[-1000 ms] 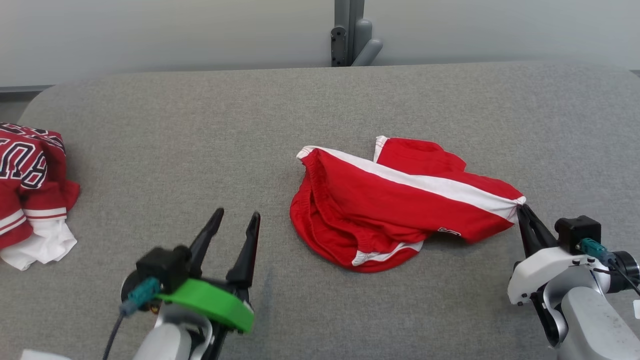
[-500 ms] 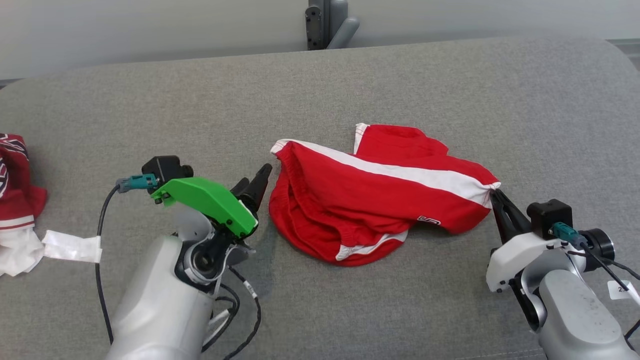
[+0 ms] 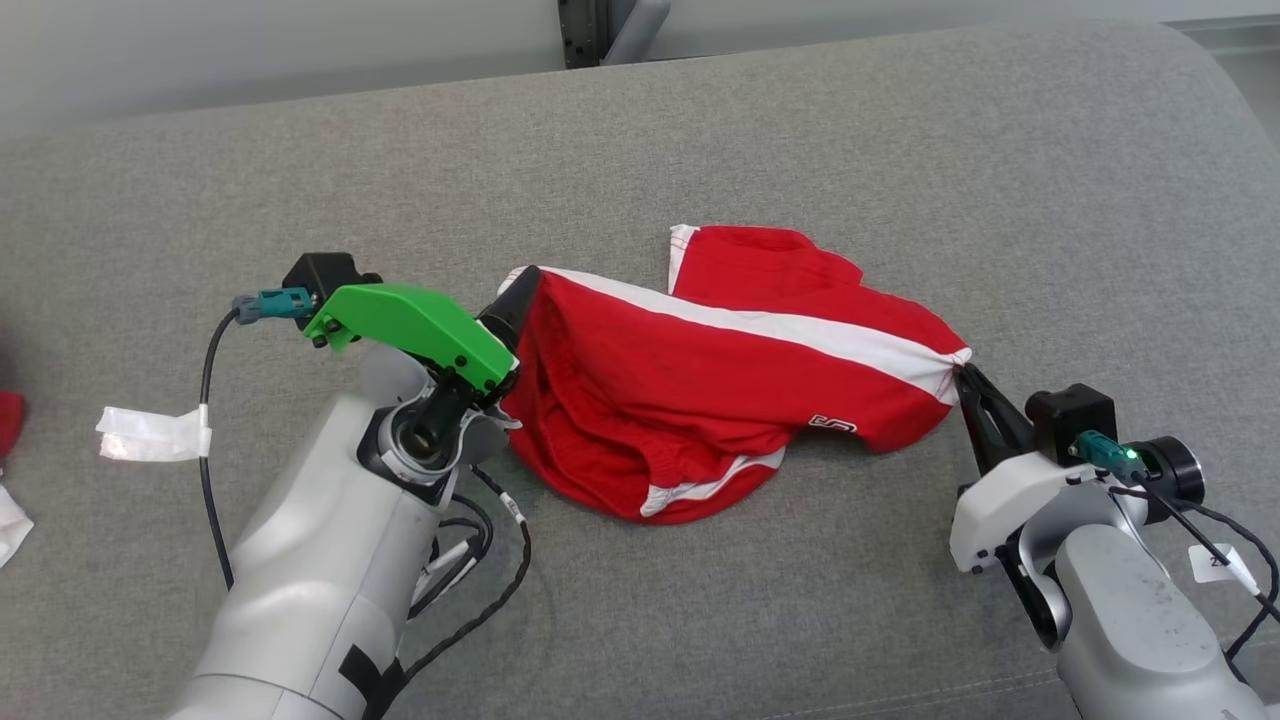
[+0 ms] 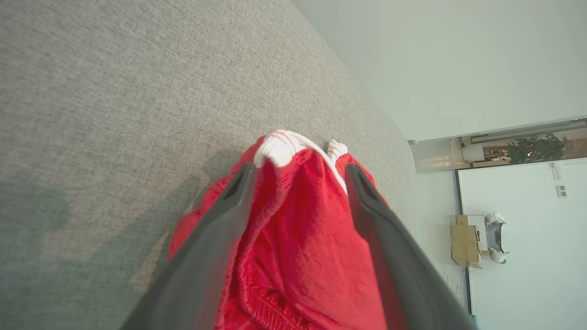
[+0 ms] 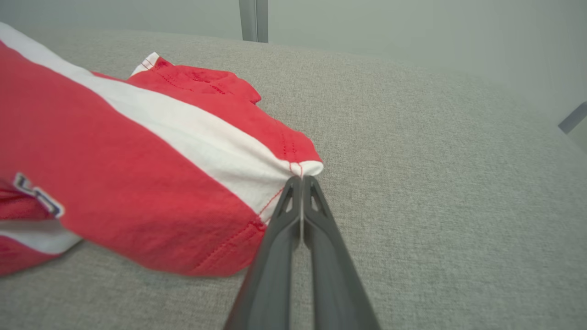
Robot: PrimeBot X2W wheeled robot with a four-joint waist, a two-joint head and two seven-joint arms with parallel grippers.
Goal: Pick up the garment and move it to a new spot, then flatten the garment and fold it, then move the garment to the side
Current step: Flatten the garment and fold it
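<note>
On grey fabric-covered tabletop (image 3: 800,130): crumpled red shorts with white side stripe (image 3: 700,380), lying near the middle, between both hands. At the waistband end, left hand (image 4: 300,170) under a green bracket, fingers spread wide to either side of the bunched, white-edged corner. At the opposite corner, right hand (image 5: 298,179), fingers pressed together, pinching the white tip of the hem.

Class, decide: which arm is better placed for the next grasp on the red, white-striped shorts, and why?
Left. The left end effector stands open astride the waistband corner of the red, white-striped fabric shorts; the right end effector is shut on a hem corner.
</note>
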